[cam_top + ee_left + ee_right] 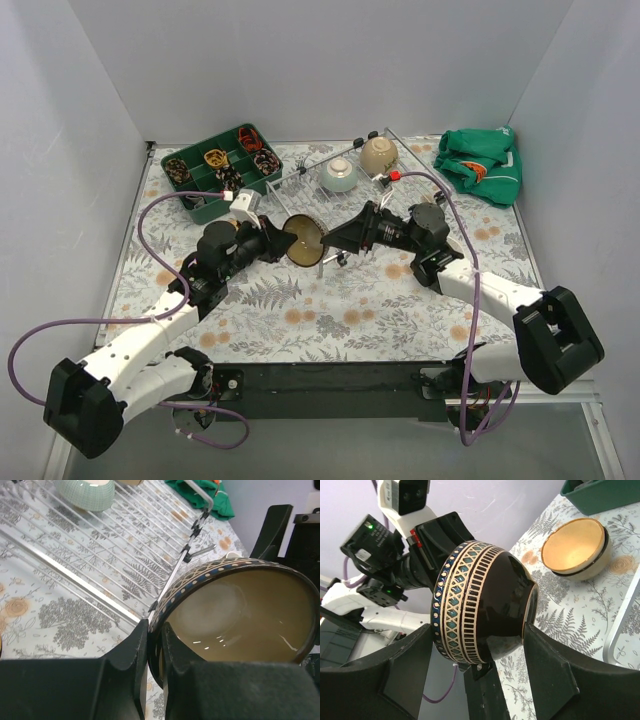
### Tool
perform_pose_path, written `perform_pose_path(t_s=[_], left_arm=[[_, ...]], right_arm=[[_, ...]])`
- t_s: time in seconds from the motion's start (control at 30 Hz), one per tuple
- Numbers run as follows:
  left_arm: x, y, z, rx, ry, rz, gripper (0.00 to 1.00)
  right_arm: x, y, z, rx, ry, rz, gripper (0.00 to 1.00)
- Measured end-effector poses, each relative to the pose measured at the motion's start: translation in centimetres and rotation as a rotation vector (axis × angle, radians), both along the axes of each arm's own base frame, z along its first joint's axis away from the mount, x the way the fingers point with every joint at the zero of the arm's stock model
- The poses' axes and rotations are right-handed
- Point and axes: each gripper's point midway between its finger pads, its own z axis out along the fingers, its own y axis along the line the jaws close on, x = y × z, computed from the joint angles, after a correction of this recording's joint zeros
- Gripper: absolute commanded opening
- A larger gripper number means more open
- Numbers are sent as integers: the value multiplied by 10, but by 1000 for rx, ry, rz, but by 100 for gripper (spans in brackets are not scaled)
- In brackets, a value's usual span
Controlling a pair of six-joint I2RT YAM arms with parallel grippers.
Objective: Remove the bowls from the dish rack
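Observation:
A dark brown bowl (305, 242) with a cream and blue patterned band hangs tipped on its side above the table. My left gripper (155, 627) is shut on its rim, one finger inside and one outside. My right gripper (477, 630) is open, with its fingers on either side of the same bowl (480, 605), one by the rim and one by the foot. The silver wire dish rack (100, 545) lies behind, holding a mint-green bowl (340, 176) and a beige bowl (378, 155). Another beige bowl (577, 547) sits on the table.
A green compartmented tray (220, 165) with small items stands at the back left. A green cloth (482, 165) lies at the back right. The rack's rim (620, 625) runs close beside the left gripper. White walls close in three sides.

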Motion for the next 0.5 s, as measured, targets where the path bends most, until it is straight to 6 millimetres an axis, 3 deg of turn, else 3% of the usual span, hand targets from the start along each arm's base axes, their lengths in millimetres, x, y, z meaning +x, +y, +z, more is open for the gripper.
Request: perform_pose_path(t_s=[0.1,0.17,0.3,0.5], left_arm=[[-2,6,-6,34,30,30,0],[1,21,-15,91,50,97,0],[0,51,-45,206,140,220,0],[-17,78,-80,315,298,319,0]], right_arm=[[0,-2,-9,-34,-7,-25,77],[3,-7,-12,-68,-16,-68,80],[10,-24,-14,-152,-73,-186,82],[20,-54,-32,-325,-129,-343,82]])
